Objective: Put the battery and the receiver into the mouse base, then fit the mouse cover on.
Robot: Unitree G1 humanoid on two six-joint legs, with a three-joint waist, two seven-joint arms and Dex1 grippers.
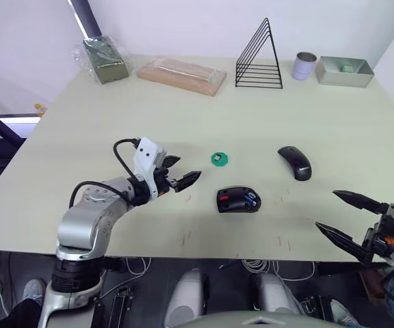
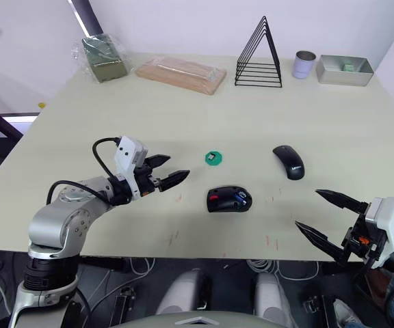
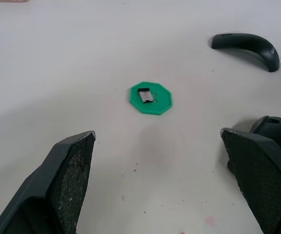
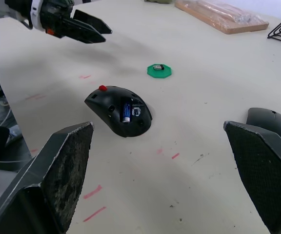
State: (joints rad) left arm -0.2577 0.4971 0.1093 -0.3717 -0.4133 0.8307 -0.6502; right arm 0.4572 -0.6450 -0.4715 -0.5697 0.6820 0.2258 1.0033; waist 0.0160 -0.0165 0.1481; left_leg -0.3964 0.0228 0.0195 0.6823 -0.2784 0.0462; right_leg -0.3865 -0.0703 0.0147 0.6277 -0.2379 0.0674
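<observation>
While both claws hang spread, battery [image 4: 126, 110] seated lengthwise in mouse base [image 1: 238, 200], receiver [image 3: 146, 95] on green disc [image 3: 150, 98]

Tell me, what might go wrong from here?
The receiver is tiny and lies flat on a green disc; the wide-open left gripper could well fumble it or shove the disc instead. The base, battery already inside, sits loose on the table, so a nudge may slide it. The cover is smooth and curved, and might slip from the right gripper.
</observation>
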